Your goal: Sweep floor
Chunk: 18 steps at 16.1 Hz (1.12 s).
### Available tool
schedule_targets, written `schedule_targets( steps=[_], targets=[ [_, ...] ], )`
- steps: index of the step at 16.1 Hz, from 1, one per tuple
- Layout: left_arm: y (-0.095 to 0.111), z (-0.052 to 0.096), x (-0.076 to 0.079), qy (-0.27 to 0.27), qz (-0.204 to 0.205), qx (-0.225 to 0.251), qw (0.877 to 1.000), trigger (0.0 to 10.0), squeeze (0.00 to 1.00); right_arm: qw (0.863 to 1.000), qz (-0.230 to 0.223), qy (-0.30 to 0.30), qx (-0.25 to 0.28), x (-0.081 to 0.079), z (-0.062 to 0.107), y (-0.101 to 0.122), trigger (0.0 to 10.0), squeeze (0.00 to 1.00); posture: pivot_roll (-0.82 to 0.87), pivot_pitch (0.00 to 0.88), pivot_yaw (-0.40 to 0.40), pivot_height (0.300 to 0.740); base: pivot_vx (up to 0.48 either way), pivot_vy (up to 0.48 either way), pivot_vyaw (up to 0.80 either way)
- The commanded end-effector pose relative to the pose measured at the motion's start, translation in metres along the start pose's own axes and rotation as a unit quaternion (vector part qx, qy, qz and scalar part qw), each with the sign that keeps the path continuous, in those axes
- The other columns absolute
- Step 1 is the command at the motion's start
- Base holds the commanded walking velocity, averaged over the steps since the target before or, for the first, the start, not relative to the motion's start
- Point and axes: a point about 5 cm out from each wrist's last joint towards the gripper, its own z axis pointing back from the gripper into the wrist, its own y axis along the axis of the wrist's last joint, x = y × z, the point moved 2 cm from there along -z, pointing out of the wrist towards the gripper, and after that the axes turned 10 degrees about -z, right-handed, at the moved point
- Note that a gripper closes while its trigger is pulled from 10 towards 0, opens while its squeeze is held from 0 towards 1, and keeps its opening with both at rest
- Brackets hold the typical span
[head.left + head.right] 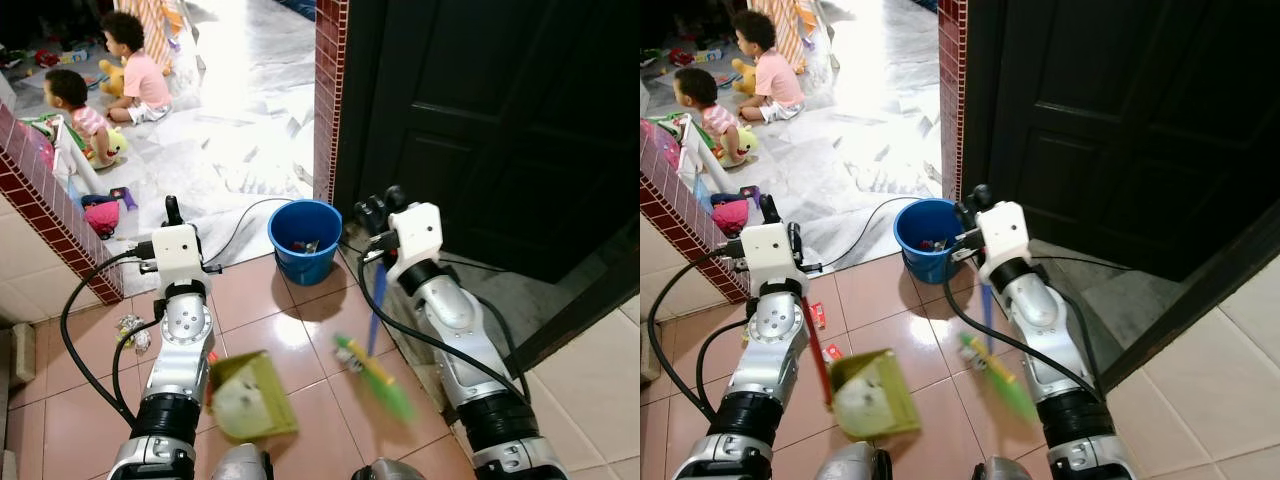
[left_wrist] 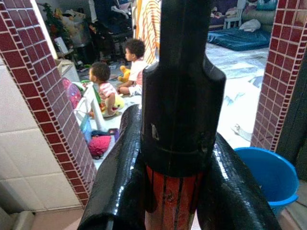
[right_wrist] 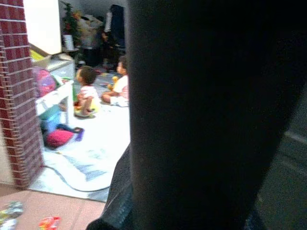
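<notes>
Broom [image 1: 375, 365] and dustpan [image 1: 250, 397] hang low over the pinkish tiled floor [image 1: 300, 335], one in each of the robot's grippers. The right gripper [image 1: 375, 215] is up near the dark door [image 1: 480, 120], its fingers closed round the top of the broom's blue handle, which drops down to a green, blurred head just above the tiles between the two arms. The left gripper [image 1: 172, 212] is clamped on the dustpan's red handle [image 2: 175, 201]; in the left wrist view the two black fingers [image 2: 120, 177] press against either side of that red shaft, just below its black end cap. The yellow-green pan itself hangs beside the left forearm, tilted, with its open side facing up towards the head camera. A blue bucket [image 1: 305, 240] stands on the tiles just in front of the doorway, between the two grippers, with some bits inside it. Small scraps of litter [image 1: 131, 331] lie on the floor to the left of the left arm. Beyond a red brick-tiled wall [image 1: 50, 195], two children [image 1: 110, 85] sit on a pale marble floor among toys, facing away.
</notes>
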Motion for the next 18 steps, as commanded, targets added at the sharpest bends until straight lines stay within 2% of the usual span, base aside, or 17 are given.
schedule_targets(
  steps=[1,3,6,9,12,13,14,15,18],
  targets=[
    [0.013,-0.005,0.000,0.007,0.007,0.025,1.000,10.0,0.00,0.999,-0.019,0.024,0.020,-0.009,-0.006,0.013,10.0,0.00,-0.05,0.047,0.050,0.740,0.000,0.000,0.00],
    [0.012,-0.003,0.005,0.003,0.010,0.025,1.000,10.0,0.00,0.996,-0.072,0.045,0.019,-0.018,-0.008,0.016,10.0,0.00,-0.05,0.044,0.046,0.740,0.000,0.000,0.00],
    [0.007,0.000,0.007,0.001,0.003,0.017,1.000,10.0,0.00,0.995,-0.077,0.059,0.029,-0.021,-0.011,0.027,10.0,0.00,-0.04,0.040,0.038,0.740,0.000,0.000,0.00],
    [0.002,-0.001,0.008,0.004,-0.008,0.006,1.000,10.0,0.00,0.995,-0.028,0.080,0.059,-0.016,-0.017,0.055,10.0,0.00,-0.05,0.033,0.031,0.740,0.000,0.000,0.00],
    [0.001,-0.001,0.015,-0.003,-0.009,0.001,1.000,10.0,0.00,0.992,0.037,0.076,0.099,0.000,-0.023,0.083,10.0,0.00,-0.06,0.026,0.031,0.740,0.000,0.000,0.00],
    [0.001,-0.001,0.016,-0.005,-0.010,0.000,1.000,10.0,0.00,0.991,0.046,0.069,0.103,0.006,-0.023,0.086,10.0,0.00,-0.06,0.026,0.031,0.740,0.000,0.000,0.00],
    [0.000,-0.001,0.017,-0.007,-0.011,-0.001,1.000,10.0,0.00,0.992,0.047,0.062,0.099,0.009,-0.023,0.083,10.0,0.00,-0.07,0.022,0.031,0.740,0.000,0.000,0.00],
    [-0.001,-0.002,0.020,-0.013,-0.014,-0.002,1.000,10.0,0.00,0.996,0.038,0.028,0.070,0.021,-0.020,0.061,10.0,0.00,-0.06,0.019,0.029,0.740,0.000,0.000,0.00],
    [-0.006,0.001,0.031,-0.041,-0.018,-0.010,0.999,10.0,0.00,0.999,-0.005,-0.015,0.035,0.023,-0.016,0.030,10.0,0.00,-0.04,0.013,0.028,0.740,0.000,0.000,0.00]
  ],
)
